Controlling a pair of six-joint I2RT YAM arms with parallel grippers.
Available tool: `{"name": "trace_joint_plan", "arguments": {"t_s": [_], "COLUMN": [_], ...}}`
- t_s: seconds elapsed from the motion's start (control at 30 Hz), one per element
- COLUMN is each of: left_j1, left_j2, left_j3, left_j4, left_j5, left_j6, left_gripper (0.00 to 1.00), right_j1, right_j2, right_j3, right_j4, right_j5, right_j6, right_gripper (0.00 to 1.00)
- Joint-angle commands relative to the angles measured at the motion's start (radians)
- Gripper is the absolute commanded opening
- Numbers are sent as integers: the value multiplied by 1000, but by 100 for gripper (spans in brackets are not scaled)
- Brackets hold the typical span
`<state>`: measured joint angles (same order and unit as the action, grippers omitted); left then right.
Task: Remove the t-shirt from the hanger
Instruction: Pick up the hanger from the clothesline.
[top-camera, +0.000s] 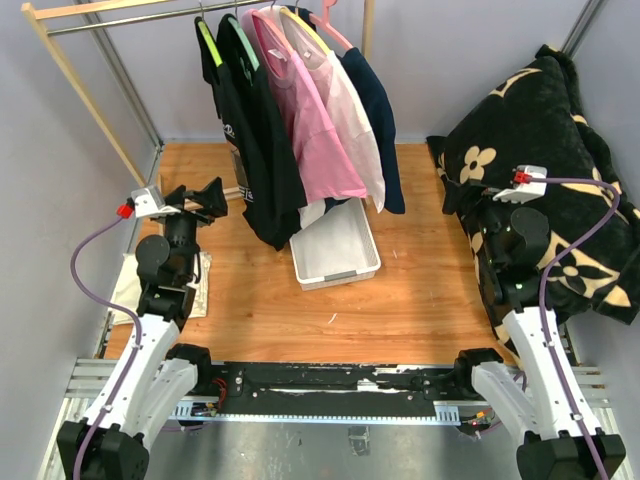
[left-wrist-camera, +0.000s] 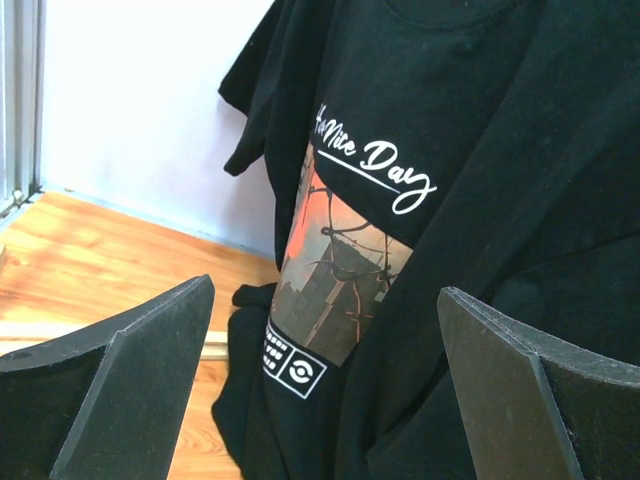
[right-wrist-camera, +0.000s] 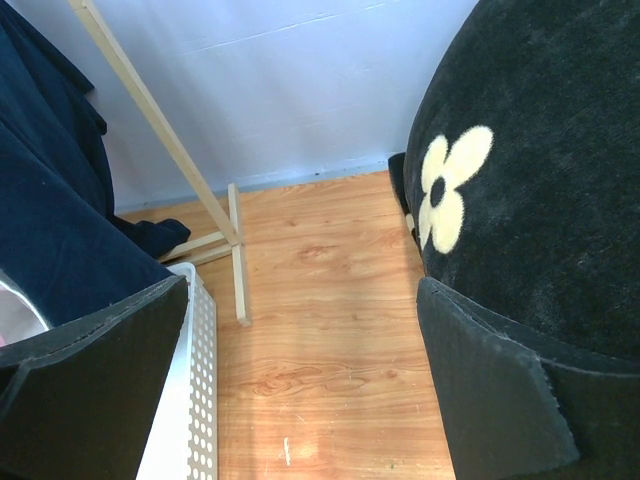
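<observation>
The table (top-camera: 400, 300) has a wooden top, and the white bin (top-camera: 335, 250) stands on it near the middle. Behind the bin stands the rack (top-camera: 100, 110), and its rail passes high over the bin. To the right of the bin lies a big black cushion (top-camera: 545, 150) with pale flowers.

Five shirts hang from the rail, just behind and above the bin. The t-shirt (top-camera: 232, 110) is black with a picture and white writing on the front. It hangs at the left end of the row, to the back left of the bin, and it is still on its yellow-green hanger (top-camera: 208, 40). Next to it, toward the bin, hangs a second black shirt (top-camera: 270, 160), then a pink shirt (top-camera: 315, 130), a pale shirt (top-camera: 355, 130) and a navy shirt (top-camera: 385, 130).

The left arm (top-camera: 150, 340) rises to the left of the bin and the right arm (top-camera: 540, 350) to its right, in front of the cushion. A beige cloth (top-camera: 200, 285) lies flat on the table to the left of the bin, under the left arm.

The left gripper (top-camera: 215, 198) is to the left of the bin and points at the t-shirt. Its claw is wide apart and holds nothing. The right gripper (right-wrist-camera: 302, 288) is to the right of the bin, close to the cushion. Its claw is also wide apart and empty.
</observation>
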<state>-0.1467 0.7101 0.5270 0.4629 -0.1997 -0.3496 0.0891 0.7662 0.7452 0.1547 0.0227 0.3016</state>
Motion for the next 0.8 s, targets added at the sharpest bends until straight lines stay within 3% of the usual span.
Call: {"name": "trace_joint_plan", "arguments": {"t_s": [0.0, 0.47, 0.77], "left_j1": [7, 7, 7], "left_j2": [-26, 20, 43], "left_j3": [1, 101, 175], "left_j4": [16, -101, -120], "left_j5": [-34, 41, 132], "left_j6": [-39, -90, -55], "left_gripper": [100, 100, 100], "right_j1": [-17, -17, -9], "right_j2": [7, -21, 94], "right_j3": [66, 125, 238], "right_j4": [-68, -168, -143], "right_j5": [-4, -28, -177], "right_j6": [-24, -61, -57], "right_gripper": [98, 98, 98]}}
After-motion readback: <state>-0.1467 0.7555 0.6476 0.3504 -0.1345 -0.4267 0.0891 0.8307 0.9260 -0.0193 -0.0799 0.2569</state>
